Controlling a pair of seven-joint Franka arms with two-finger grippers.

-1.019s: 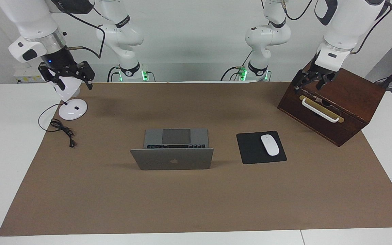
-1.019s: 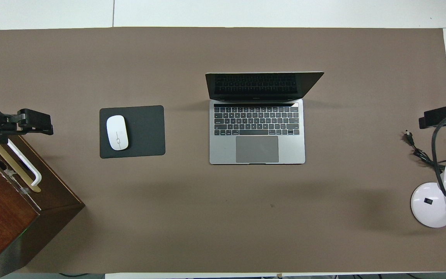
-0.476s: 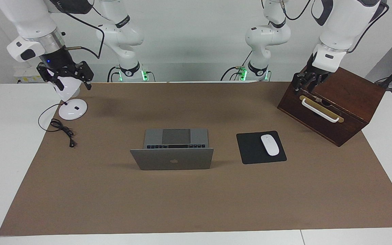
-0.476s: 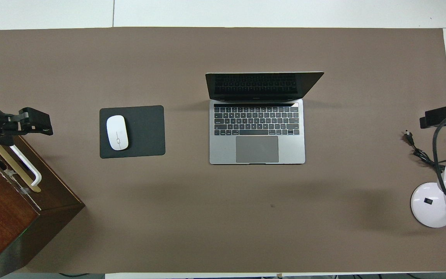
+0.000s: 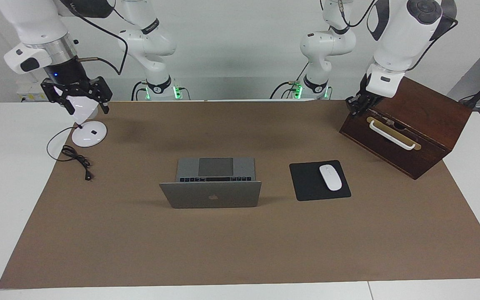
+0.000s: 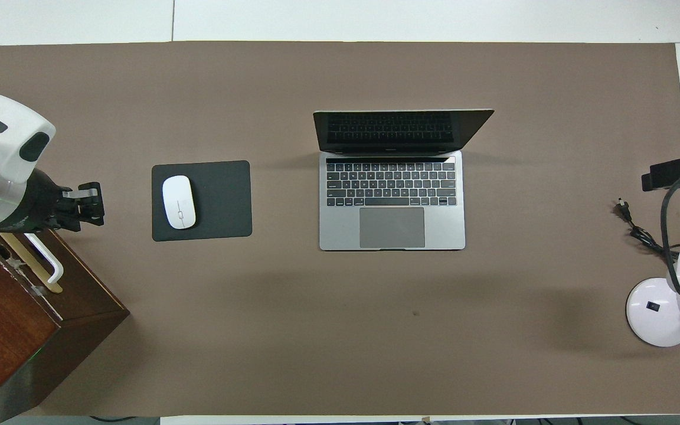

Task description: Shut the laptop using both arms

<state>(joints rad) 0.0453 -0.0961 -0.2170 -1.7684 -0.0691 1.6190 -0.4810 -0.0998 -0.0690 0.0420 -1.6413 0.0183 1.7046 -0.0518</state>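
The silver-grey laptop stands open in the middle of the brown mat, its lid upright and its keyboard toward the robots. My left gripper hangs over the corner of the wooden box at the left arm's end of the table. It is closing and holds nothing. My right gripper is open and empty, up in the air over the white desk lamp at the right arm's end. Both grippers are well apart from the laptop.
A dark wooden box with a white handle sits slantwise at the left arm's end. Beside the laptop lies a black mouse pad with a white mouse on it. A white lamp and its black cable lie at the right arm's end.
The left gripper's fingers have drawn together, and its hand has swung out from over the box toward the mouse pad. The right gripper has risen slightly. The laptop has not moved.
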